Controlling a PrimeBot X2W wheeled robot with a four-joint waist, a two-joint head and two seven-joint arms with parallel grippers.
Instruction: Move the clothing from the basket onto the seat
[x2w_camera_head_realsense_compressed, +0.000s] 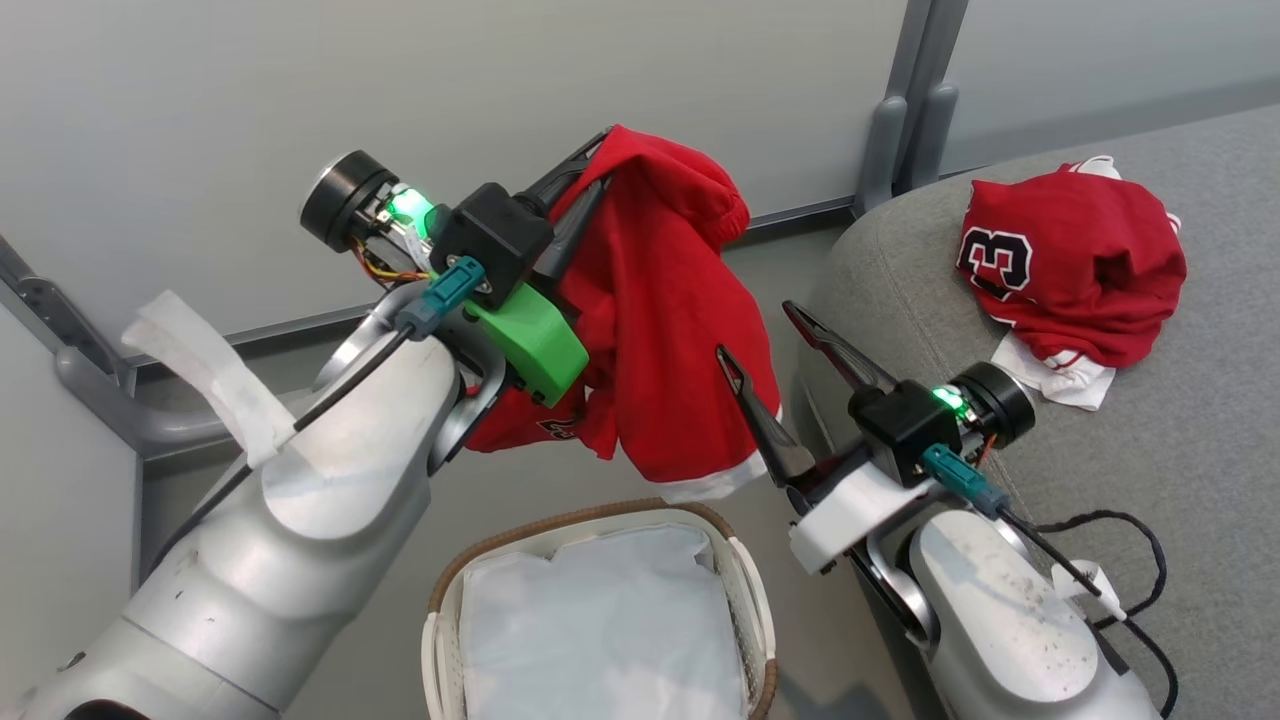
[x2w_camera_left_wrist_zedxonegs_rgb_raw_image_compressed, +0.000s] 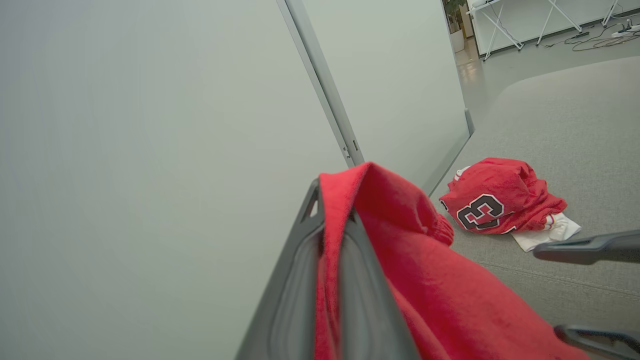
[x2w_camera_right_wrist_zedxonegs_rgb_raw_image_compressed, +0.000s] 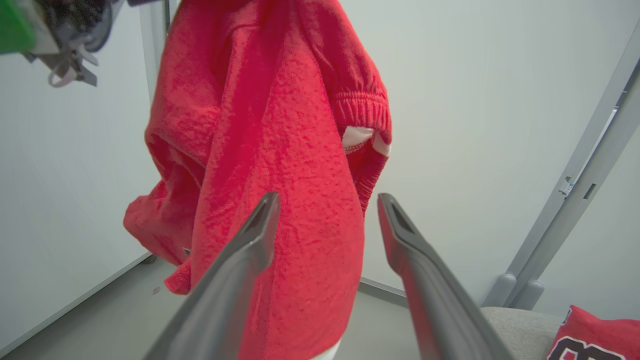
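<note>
Pinched thinly by the closed left gripper (x2w_camera_head_realsense_compressed: 592, 165) (right gripper (x2w_camera_head_realsense_compressed: 756, 330) spread wide, empty), the red garment (x2w_camera_head_realsense_compressed: 660, 330) could slip into the basket (x2w_camera_head_realsense_compressed: 590, 515) short of the seat (x2w_camera_head_realsense_compressed: 1150, 480).

Scuffed silver forearms (x2w_camera_head_realsense_compressed: 330, 480), green bracket (x2w_camera_head_realsense_compressed: 530, 340), dark-fingered right gripper (x2w_camera_head_realsense_compressed: 755, 328).

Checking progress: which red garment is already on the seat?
The numbered jersey, lying on the grey seat; the other garment hangs from the left hand.
</note>
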